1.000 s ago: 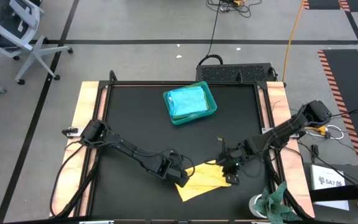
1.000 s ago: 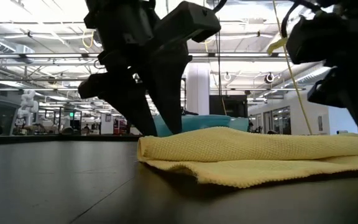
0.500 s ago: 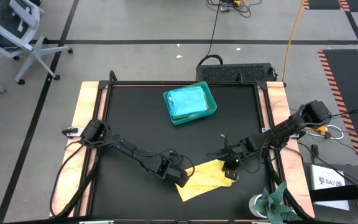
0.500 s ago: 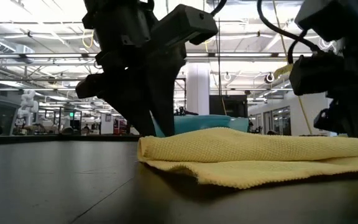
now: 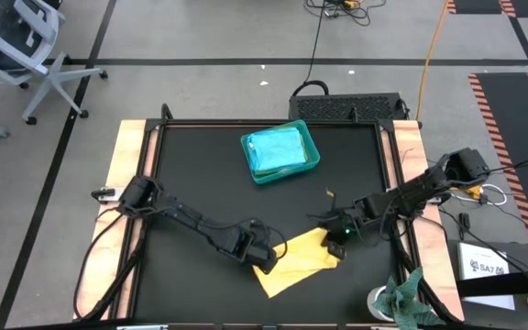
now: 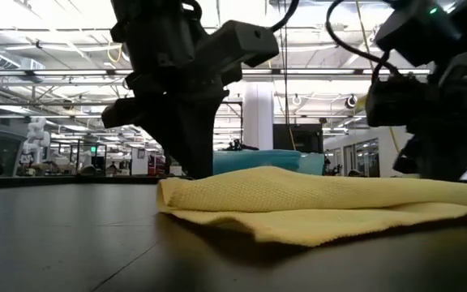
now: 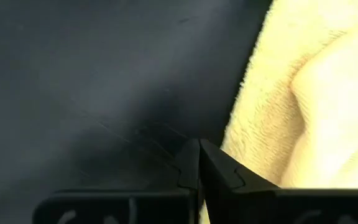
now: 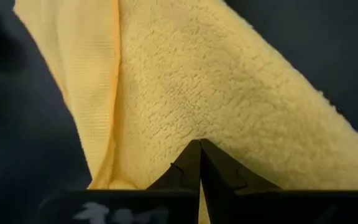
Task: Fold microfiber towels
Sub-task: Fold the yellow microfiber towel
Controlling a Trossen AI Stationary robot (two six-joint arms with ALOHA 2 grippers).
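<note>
My left claw (image 5: 266,259) is down low on the black tabletop (image 5: 191,174). Its two fingers (image 7: 191,167) are pressed tight together, and they are just beside the edge of the yellow towel (image 5: 299,264). The bare tabletop lies just beside them on one side and the fuzzy yellow cloth on the other.

My right claw (image 5: 337,235) is down low too, across the towel from my left claw. Its fingers (image 8: 199,163) are shut tight as well, and they nip the yellow towel right at their tips. The cloth spreads out in front of this claw, with a smooth folded band along one side.

The yellow towel lies between my two claws, near the front edge of the tabletop. From the low camera it looks like a flat, bumpy heap with one layer over another, and my left claw stands at its far left end.

Well beyond both claws, toward the back of the tabletop, sits a teal tray (image 5: 311,161). A light blue towel (image 5: 276,149) lies inside it.

By my right arm, off the corner of the tabletop, there is a dark green-and-white rag (image 5: 409,298).
</note>
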